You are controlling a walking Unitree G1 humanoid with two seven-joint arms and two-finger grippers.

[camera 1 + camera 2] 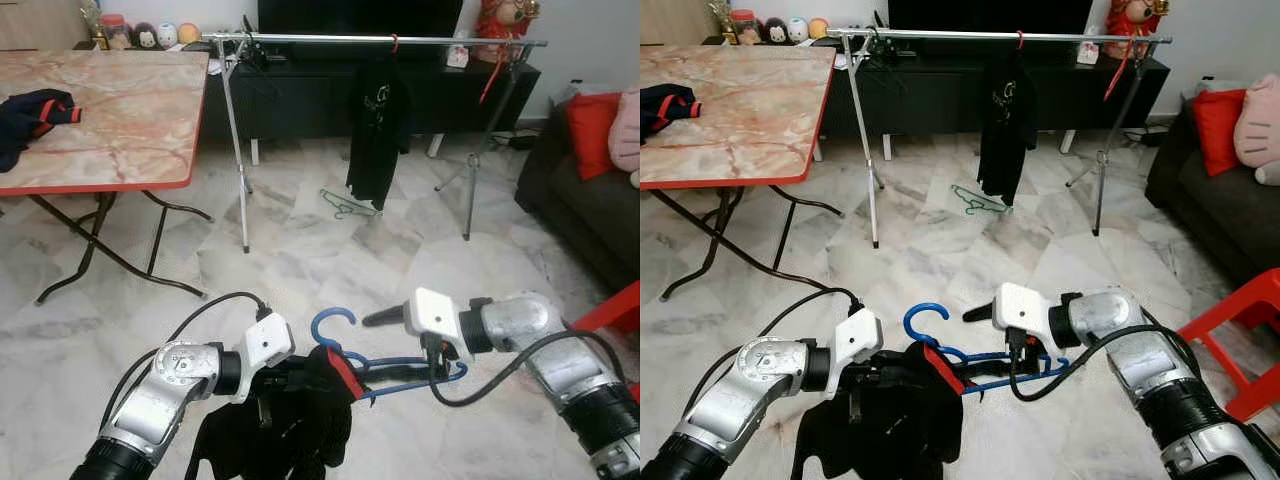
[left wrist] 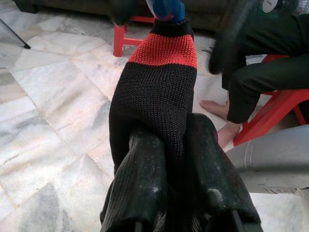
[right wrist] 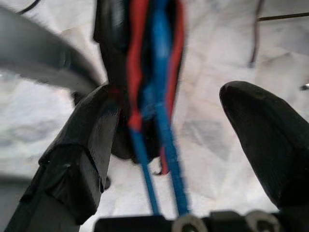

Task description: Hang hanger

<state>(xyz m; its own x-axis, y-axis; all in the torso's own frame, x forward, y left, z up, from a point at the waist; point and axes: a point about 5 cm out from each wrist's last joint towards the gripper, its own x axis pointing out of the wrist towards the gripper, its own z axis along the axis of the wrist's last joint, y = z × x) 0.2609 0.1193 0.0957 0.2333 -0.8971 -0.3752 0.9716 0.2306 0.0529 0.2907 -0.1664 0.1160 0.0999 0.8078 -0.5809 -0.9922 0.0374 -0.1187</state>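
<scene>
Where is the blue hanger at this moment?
The blue hanger is low in the head views, between the two grippers, with a black garment on it. The rail stands farther ahead, across the floor.

The left gripper [image 1: 300, 372] and right gripper [image 1: 385, 345] meet low in front, the blue wire hanger [image 1: 345, 345] with its black-and-red knit garment [image 1: 290, 420] between them. Beyond stands the silver metal clothes rail [image 1: 380, 40], a black shirt [image 1: 378, 130] hanging from it and a green hanger [image 1: 345, 205] on the floor below. The marble-topped, red-edged table [image 1: 110, 110] stands left; the dark sofa [image 1: 590, 200] sits right.
</scene>
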